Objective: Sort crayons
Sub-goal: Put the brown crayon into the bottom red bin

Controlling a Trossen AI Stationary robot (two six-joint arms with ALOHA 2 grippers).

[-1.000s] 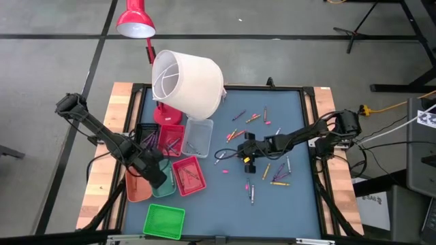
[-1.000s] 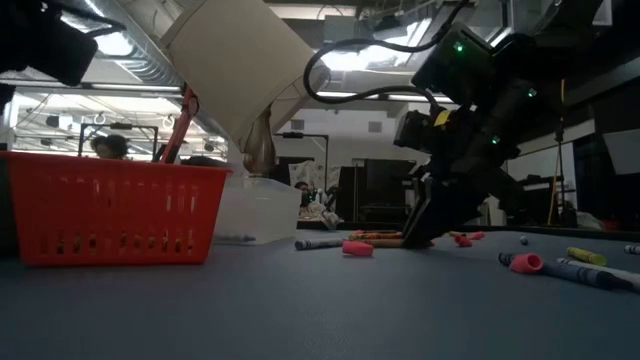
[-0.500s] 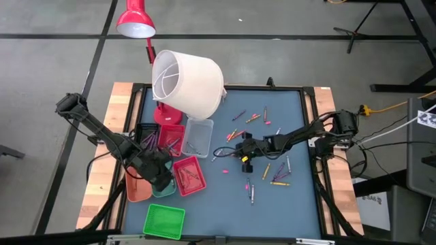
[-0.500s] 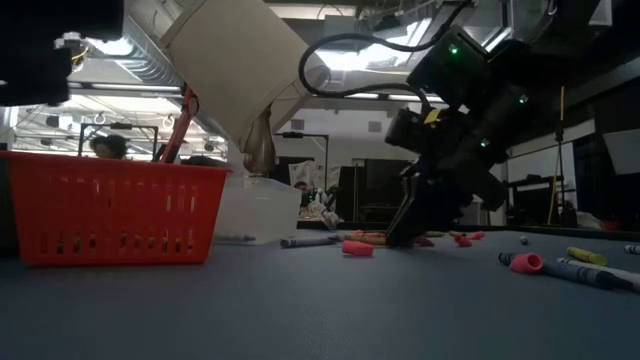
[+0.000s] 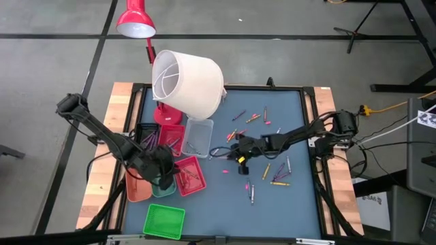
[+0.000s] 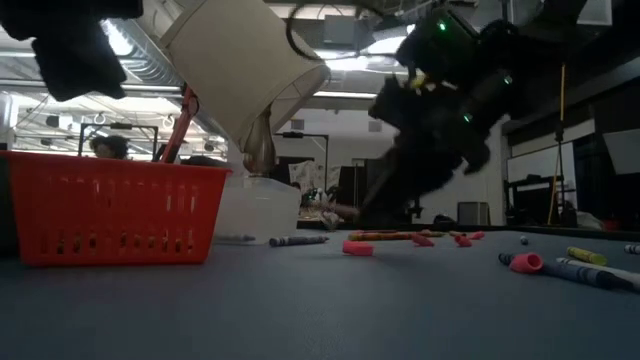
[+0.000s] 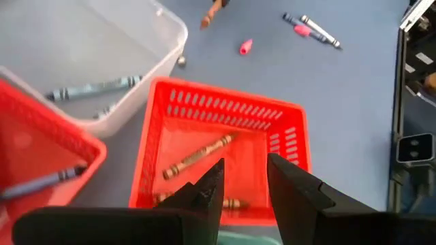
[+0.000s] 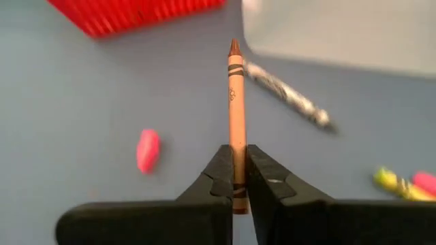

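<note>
My right gripper (image 5: 236,154) (image 8: 238,158) is shut on a brown crayon (image 8: 236,88) above the blue table, left of the loose crayons (image 5: 255,117) (image 5: 276,174) that lie flat on it. My left gripper (image 5: 167,180) (image 7: 246,165) is open and empty above a red tray (image 5: 189,175) (image 7: 170,122) that holds several brown crayons (image 7: 197,155). A clear tray (image 5: 197,136) (image 7: 102,47) beside it holds grey crayons (image 7: 92,89). My right gripper pinches the brown crayon near its blunt back end (image 8: 237,178) between its two fingers. The crayon runs along the fingers and sticks out past their tips, its point (image 8: 234,46) leading. It is lifted clear of the table.
A big white lampshade (image 5: 187,82) and a red lamp (image 5: 135,20) lean over the table's far left. More trays stand at the left: red (image 5: 170,138), black (image 5: 145,135), orange (image 5: 138,189), teal (image 5: 162,188), green (image 5: 164,221). Pink stubs (image 5: 245,184) (image 8: 147,151) lie about.
My right gripper has gone up and toward the table's left edge, and has lifted the brown crayon off the table. My left gripper has gone a little toward the table's right, to above the red tray.
</note>
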